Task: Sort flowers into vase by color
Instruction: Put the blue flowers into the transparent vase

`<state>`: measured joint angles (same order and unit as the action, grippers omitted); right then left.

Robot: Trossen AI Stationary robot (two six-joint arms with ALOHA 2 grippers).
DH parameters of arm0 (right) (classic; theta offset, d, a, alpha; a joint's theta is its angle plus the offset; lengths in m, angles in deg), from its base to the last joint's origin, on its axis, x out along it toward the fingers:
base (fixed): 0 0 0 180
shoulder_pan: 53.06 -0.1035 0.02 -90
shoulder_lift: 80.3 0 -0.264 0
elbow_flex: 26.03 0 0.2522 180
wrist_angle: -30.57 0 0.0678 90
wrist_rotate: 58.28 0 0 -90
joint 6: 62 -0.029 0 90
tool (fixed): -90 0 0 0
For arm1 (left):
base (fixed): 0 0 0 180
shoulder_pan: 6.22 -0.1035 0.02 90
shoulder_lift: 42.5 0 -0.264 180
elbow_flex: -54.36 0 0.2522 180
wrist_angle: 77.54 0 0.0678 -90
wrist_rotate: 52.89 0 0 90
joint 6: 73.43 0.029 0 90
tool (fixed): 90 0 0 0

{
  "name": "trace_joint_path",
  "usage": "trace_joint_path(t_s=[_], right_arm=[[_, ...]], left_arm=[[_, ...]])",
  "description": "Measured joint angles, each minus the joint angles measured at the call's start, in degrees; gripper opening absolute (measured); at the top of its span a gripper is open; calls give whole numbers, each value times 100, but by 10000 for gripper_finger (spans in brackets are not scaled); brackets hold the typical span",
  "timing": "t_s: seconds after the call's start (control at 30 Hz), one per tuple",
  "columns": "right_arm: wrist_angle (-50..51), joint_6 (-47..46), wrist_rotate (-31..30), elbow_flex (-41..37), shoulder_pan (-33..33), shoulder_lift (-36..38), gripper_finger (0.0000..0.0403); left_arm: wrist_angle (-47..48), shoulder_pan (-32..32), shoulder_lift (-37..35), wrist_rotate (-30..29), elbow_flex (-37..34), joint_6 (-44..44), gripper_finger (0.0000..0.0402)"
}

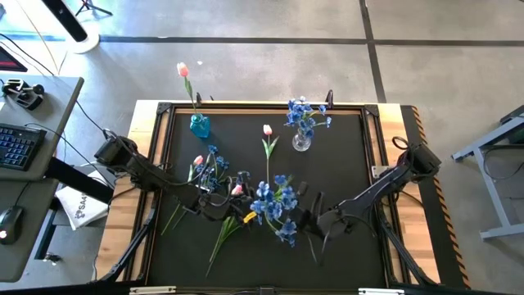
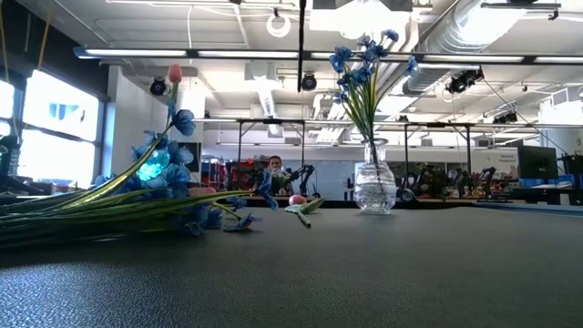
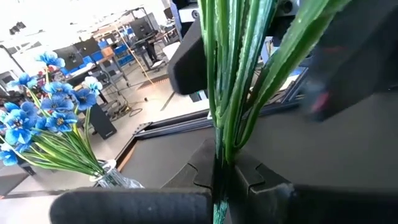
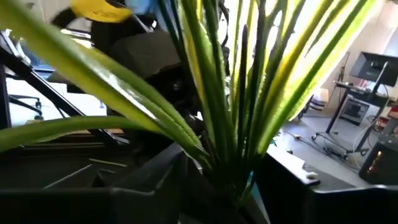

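While both dark arms reach toward the middle of the black-topped counter [image 1: 344, 164], the left end effector [image 1: 214, 203] is clenched on a bundle of green stems [image 3: 233, 93], which pass straight between its fingers in the left wrist view. The right end effector [image 1: 315, 221] sits at the stem end of a bunch of small blue blossoms [image 1: 274, 205] lying near the counter's front centre; green stems [image 4: 230, 124] run between its fingers, which grip them. Loose pink tulips and blue blossoms [image 1: 214, 174] lie in a heap beside the left end effector. One single pink tulip [image 1: 267, 143] lies apart near the centre. A clear glass vase [image 1: 301, 141] at the rear holds blue blossoms, and a small blue vase [image 1: 200, 124] at the rear left holds one pink tulip.
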<state>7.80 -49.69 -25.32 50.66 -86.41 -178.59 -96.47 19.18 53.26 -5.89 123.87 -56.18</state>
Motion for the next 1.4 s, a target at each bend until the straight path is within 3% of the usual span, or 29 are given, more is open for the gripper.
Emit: trace_joint_path(t_s=[0.3, 0.4, 0.6, 0.73, 0.87, 1.03, 1.1, 1.27, 1.4], right_arm=[[121, -242, 65, 4, 194, -1, 59], [128, -133, -166, 4, 149, -1, 19], [487, 68, -926, 1, -110, 396, 13], [2276, -789, -881, 1, -150, 1215, 5], [4961, -2698, -831, 6, 200, 2181, 5], [7387, -4317, -1236, 4, 938, 2959, 5], [7847, -4641, -1404, 4, 1310, 3161, 5], [8168, -4767, -1414, 3, 2149, 3236, 5], [7901, -4253, -795, -1, 2662, 3103, 5]], left_arm=[[19, -39, 0, -4, -9, -203, 3], [136, -37, 0, 2, -9, -356, 16], [951, -39, -4, -99, -4, -595, 75], [1911, -35, -6, -754, -4, -977, 109], [3591, -37, -203, -1588, -4, -1895, 125], [5569, -37, -612, -1663, -4, -3420, 124], [6048, -37, -731, -1665, -24, -3806, 122], [5986, -26, -927, -1765, -343, -4080, 122], [5887, -22, -946, -1771, -470, -4121, 122]])
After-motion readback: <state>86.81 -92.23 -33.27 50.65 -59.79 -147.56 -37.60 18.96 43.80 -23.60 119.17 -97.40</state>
